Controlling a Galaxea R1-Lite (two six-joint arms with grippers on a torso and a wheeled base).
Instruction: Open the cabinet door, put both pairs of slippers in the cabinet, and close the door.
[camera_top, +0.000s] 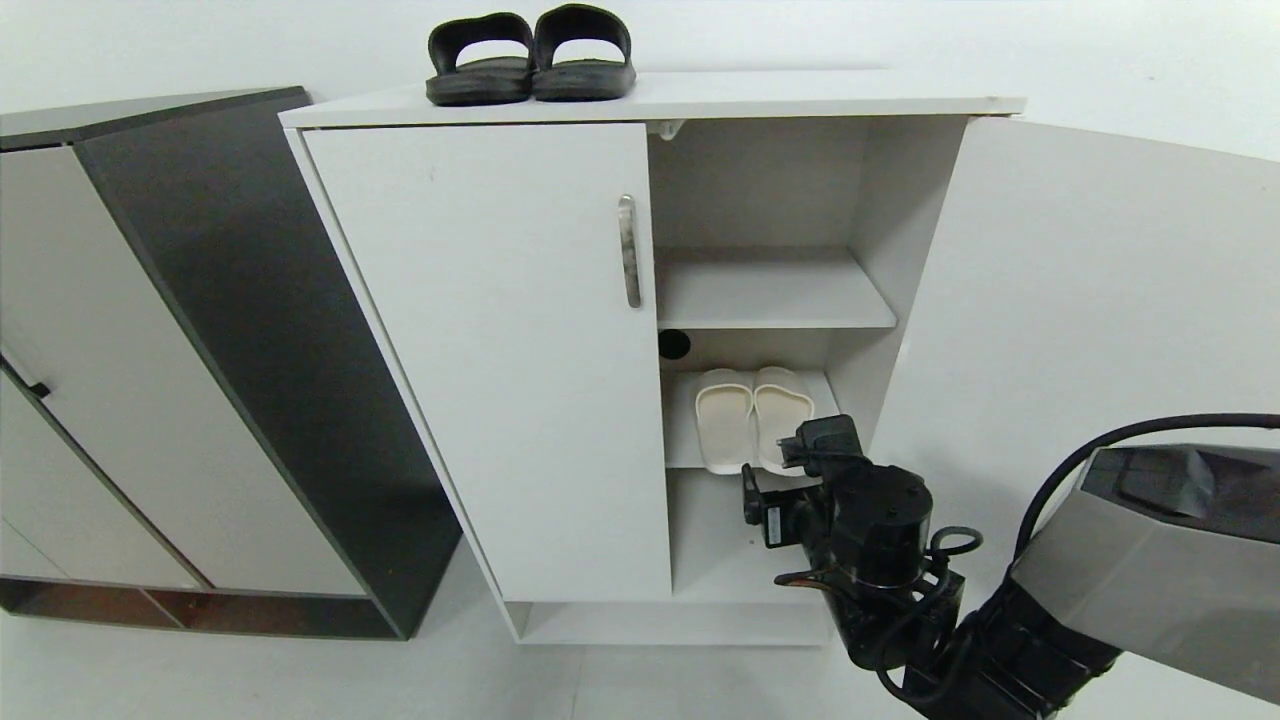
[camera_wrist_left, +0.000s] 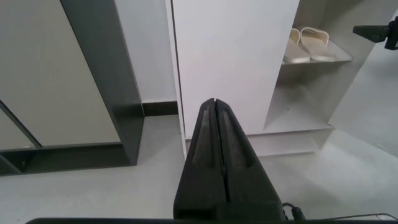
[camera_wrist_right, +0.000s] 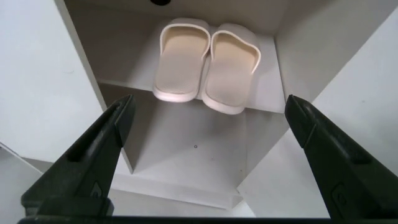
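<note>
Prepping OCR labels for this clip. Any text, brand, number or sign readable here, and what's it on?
None can be read.
The white cabinet, its open door and its closed door are plain.
The black slippers and cream slippers show no print.
The dark cabinet shows no label.
</note>
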